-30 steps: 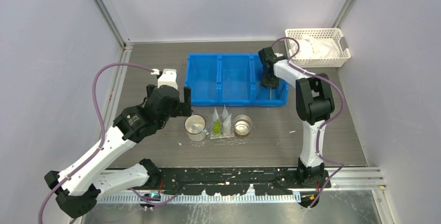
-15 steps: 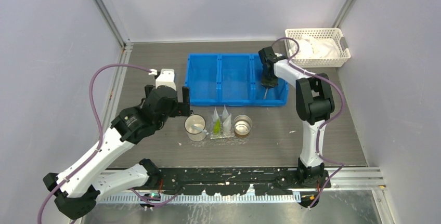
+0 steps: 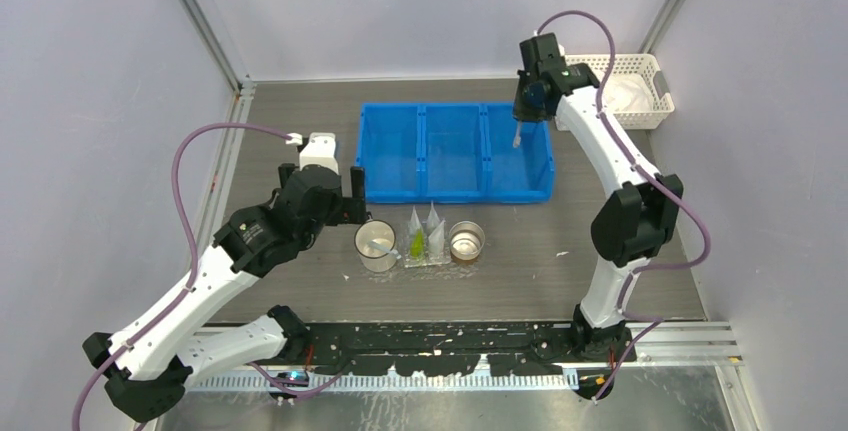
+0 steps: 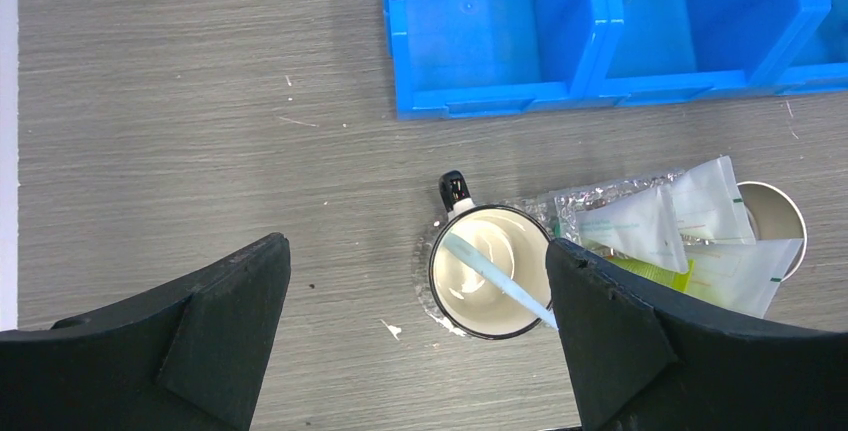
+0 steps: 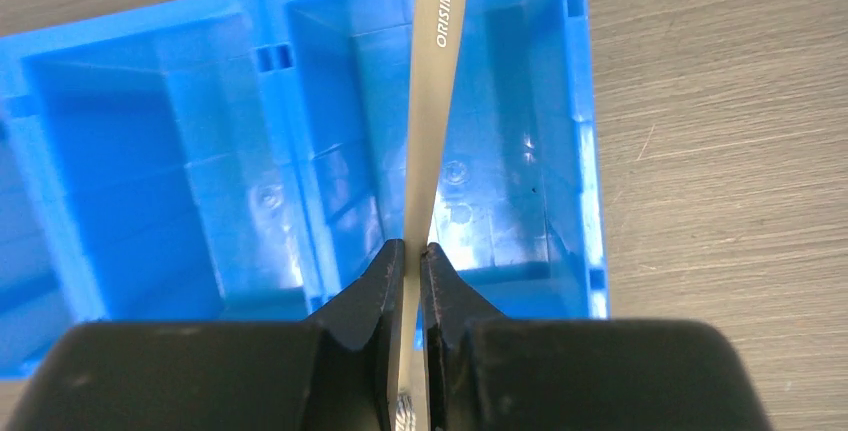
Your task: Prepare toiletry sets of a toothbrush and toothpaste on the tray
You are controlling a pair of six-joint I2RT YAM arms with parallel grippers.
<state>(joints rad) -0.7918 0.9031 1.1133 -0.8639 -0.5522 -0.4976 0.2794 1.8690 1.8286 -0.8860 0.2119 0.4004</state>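
blue bin far centre | left gripper wide open above mug | tray just near of bin, holding packets | right gripper clamped on toothbrush over bin's right compartment; "ORISIMP" readable only in right wrist view

- Top view: bright, even, diffuse light from overhead. The table carries only faint, soft-edged shadows beside the arms, and the picture is sharp right to its edges.
- Right wrist view: small white glare spots sit on the glossy inside of the blue bin, whose walls splay outward with wide-angle distortion.
- The lettering on the toothbrush is crisp, while the black right gripper, nearest the lens, is soft and featureless.
- Left wrist view: the table grain is sharp; the left gripper reads as dark, slightly blurred masses.
- The clear tray glints silver, and the mug shines inside.
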